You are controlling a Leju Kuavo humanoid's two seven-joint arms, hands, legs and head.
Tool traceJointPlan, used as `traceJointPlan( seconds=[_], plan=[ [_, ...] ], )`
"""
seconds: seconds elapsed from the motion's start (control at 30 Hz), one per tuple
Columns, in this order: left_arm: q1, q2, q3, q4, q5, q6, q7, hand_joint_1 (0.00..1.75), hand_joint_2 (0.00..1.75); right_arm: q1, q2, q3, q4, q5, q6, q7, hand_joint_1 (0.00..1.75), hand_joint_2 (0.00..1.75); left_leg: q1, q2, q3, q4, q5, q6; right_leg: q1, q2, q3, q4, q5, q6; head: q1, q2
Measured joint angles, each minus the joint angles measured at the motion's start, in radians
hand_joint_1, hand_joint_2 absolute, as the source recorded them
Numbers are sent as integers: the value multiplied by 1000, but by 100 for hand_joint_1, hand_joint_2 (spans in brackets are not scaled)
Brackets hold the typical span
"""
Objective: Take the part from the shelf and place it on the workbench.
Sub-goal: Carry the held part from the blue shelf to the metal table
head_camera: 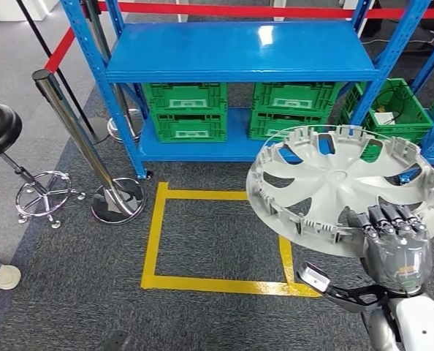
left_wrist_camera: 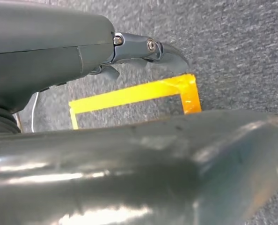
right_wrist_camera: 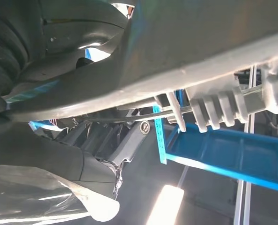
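Blue steel shelf (head_camera: 240, 51) across upper frame, green crates beneath. Round silver plastic wheel cover (head_camera: 344, 186) held nearly flat at right, rim pinched by right hand (head_camera: 394, 241) underneath. Left hand (left_wrist_camera: 148, 49) empty, hanging, grip unclear.

Green crates (head_camera: 185, 111) in front of me: two stacked at left, two more stacked (head_camera: 292, 110) to their right, another green crate (head_camera: 394, 102) further right with something white inside. Yellow tape rectangle (head_camera: 155, 232) on the grey carpet (head_camera: 66, 292). Tilted chrome stanchion (head_camera: 71, 124) on a round base, red barrier belt (head_camera: 248, 10) running behind. Black round stool (head_camera: 0, 128) on a chrome foot at left. A person's shoe (head_camera: 5, 276) at the left edge.
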Motion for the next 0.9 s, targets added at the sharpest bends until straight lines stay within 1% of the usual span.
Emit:
traceJointPlan(
  seconds=[0.03, 0.07, 0.1, 0.13, 0.17, 0.2, 0.23, 0.27, 0.3, 0.33, 0.37, 0.4, 0.43, 0.47, 0.5, 0.53, 0.57, 0.6, 0.63, 0.67, 0.73, 0.77, 0.8, 0.83, 0.87, 0.9],
  plan=[
    [-1, 1, 0, 0, 0, 0, 0, 0, 0, -1, 1, 0, 0, 0, 0, 1, 175, 175, -2, 0, 0, -17, -1, 4, -2, 0, -6, -2, 9, 6, 0, 0],
    [-2, 1, 0, 0, 0, 0, 0, 0, 0, -2, 1, -1, 0, 0, 0, 1, 175, 175, -1, 1, -5, -23, 6, 9, -3, 0, -13, -3, 13, 12, 0, 0],
    [-3, 1, 1, 0, 0, 0, 0, 0, 0, -2, 2, -1, 0, 0, 0, 1, 175, 175, 0, 3, -11, -30, 14, 16, -4, 1, -22, 2, 6, 17, 0, 0],
    [-4, 2, 1, 0, 0, 0, 0, 0, 0, -1, 2, -1, 0, 0, 0, 1, 175, 175, 2, 4, -17, -37, 23, 22, -4, 4, -35, 21, -16, 21, 2, 0],
    [-6, 2, 1, 0, 0, 0, 0, 0, 0, -1, 2, -2, 0, 0, 0, 1, 175, 175, 4, 5, -24, -40, 32, 28, -4, 6, -52, 61, -52, 24, 3, 0],
    [-7, 2, 2, 0, 0, 0, 1, 0, 0, -1, 2, -2, 0, 0, 0, 1, 175, 175, 3, 6, -33, -41, 41, 31, -4, 9, -74, 120, -94, 26, 3, 0],
    [-8, 3, 2, 0, 0, -1, 1, 0, 0, -1, 2, -3, 0, 0, 0, 2, 175, 175, 1, 6, -43, -40, 49, 33, -4, 10, -96, 187, -130, 29, 4, 0],
    [-8, 2, 2, 0, 0, -3, 1, 0, 0, -1, 2, -3, 1, 0, 0, 2, 175, 175, 0, 6, -53, -39, 56, 33, -4, 11, -110, 242, -148, 30, 3, 0],
    [-8, 2, 3, 0, 0, -7, 0, 0, 0, -1, 2, -4, 2, 0, 0, 2, 175, 175, -1, 6, -63, -39, 64, 32, -4, 11, -111, 268, -146, 32, 3, 0],
    [-8, 2, 3, 0, 0, -12, -1, 0, 0, -1, 2, -4, 3, 0, 0, 3, 175, 175, -1, 6, -71, -38, 71, 30, -4, 11, -91, 254, -127, 32, 3, 0],
    [-8, 2, 3, 0, 1, -17, -3, 0, 0, -2, 2, -4, 4, 0, 0, 3, 175, 175, -1, 6, -78, -38, 76, 27, -5, 11, -53, 202, -98, 31, 3, 0],
    [-8, 2, 4, 0, 1, -22, -5, 0, 0, -3, 2, -4, 5, 0, 0, 3, 175, 175, -1, 6, -84, -37, 81, 24, -5, 11, -4, 127, -77, 30, 4, 0],
    [-9, 2, 4, 0, 1, -26, -7, 0, 0, -6, 2, -4, 5, 0, 0, 3, 175, 175, -3, 6, -89, -35, 86, 19, -5, 11, 44, 54, -64, 29, 3, 0],
    [-10, 2, 4, -1, 1, -29, -8, 0, 0, -8, 2, -3, 5, 0, 0, 3, 175, 175, -4, 6, -94, -33, 90, 14, -4, 12, 77, 2, -60, 27, 3, 0],
    [-11, 2, 5, -1, 1, -31, -10, 0, 0, -10, 2, -3, 5, 0, 0, 3, 175, 175, -6, 6, -98, -31, 96, 9, -3, 13, 93, -26, -62, 25, 3, 0],
    [-12, 2, 5, -1, 1, -34, -10, 0, 0, -11, 2, -3, 5, 0, 0, 4, 175, 175, -6, 6, -101, -29, 101, 4, -1, 14, 96, -33, -62, 22, 2, 0],
    [-13, 2, 6, -1, 1, -37, -11, 0, 0, -12, 2, -3, 6, 0, 0, 4, 175, 175, -6, 6, -104, -28, 104, 0, -3, 13, 93, -34, -58, 16, 3, 0],
    [-13, 3, 6, -1, 1, -41, -13, 0, 0, -13, 2, -3, 6, 0, 0, 5, 175, 175, -5, 5, -108, -20, 97, -6, -4, 12, 90, -35, -54, 8, 2, 0],
    [-12, 4, 7, -1, 0, -45, -14, 0, 0, -14, 2, -3, 6, 0, 0, 5, 175, 175, -4, 4, -117, 1, 78, -11, -6, 11, 87, -36, -49, 0, 0, 0],
    [-12, 4, 7, -1, 0, -49, -16, 0, 0, -16, 2, -4, 6, 0, 0, 6, 175, 175, -2, 4, -133, 43, 46, -18, -7, 10, 83, -37, -44, -8, -2, 0],
    [-12, 4, 7, -1, -1, -53, -18, 0, 0, -19, 2, -4, 6, 0, 0, 8, 175, 175, 4, 3, -180, 176, -31, -29, -6, 9, 74, -36, -38, -17, -5, 0],
    [-12, 3, 7, -1, -1, -55, -18, 0, 0, -20, 2, -5, 6, 0, 0, 9, 175, 175, 6, 3, -199, 236, -55, -32, -6, 9, 70, -34, -35, -19, -5, 0],
    [-12, 3, 7, -1, -2, -57, -19, 0, 0, -20, 2, -5, 6, 0, 0, 11, 175, 175, 7, 3, -204, 266, -60, -32, -5, 9, 66, -32, -33, -19, -5, 0],
    [-12, 3, 7, -1, -4, -59, -20, 0, 0, -20, 2, -5, 6, 0, 0, 14, 175, 175, 7, 3, -192, 257, -46, -30, -4, 9, 63, -29, -32, -19, -5, 0],
    [-12, 2, 7, -1, -5, -61, -20, 0, 0, -21, 2, -5, 7, 0, 0, 18, 175, 175, 6, 3, -164, 212, -17, -25, -2, 9, 61, -25, -31, -19, -5, 0],
    [-13, 3, 7, -1, -7, -62, -21, 0, 0, -22, 2, -5, 7, 0, 0, 22, 175, 175, 4, 1, -127, 144, 15, -15, -1, 10, 59, -22, -32, -19, -5, 0]
  ],
)
